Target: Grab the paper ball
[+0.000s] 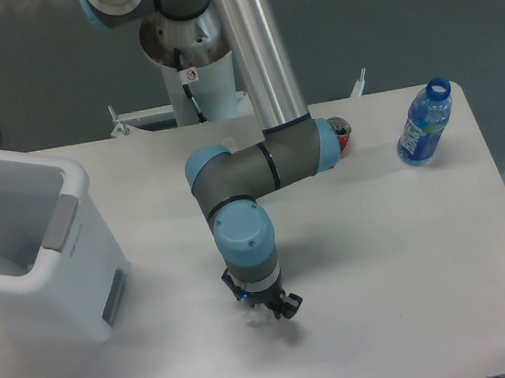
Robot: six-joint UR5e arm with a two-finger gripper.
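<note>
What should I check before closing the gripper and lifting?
1. Gripper down near the table: ok.
2. Paper ball in view: not ok, the wrist hides that spot.
3. Ball between the fingers: cannot tell.
4. Jaws open: cannot tell.
5. Lift path free: ok; bin and bottle stand well apart.
6. Red can behind the elbow, away from the gripper: ok.

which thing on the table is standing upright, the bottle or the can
The blue plastic bottle near the right edge stands upright with its blue cap on top. The red can barely shows behind the arm's elbow; its pose can't be told.
</note>
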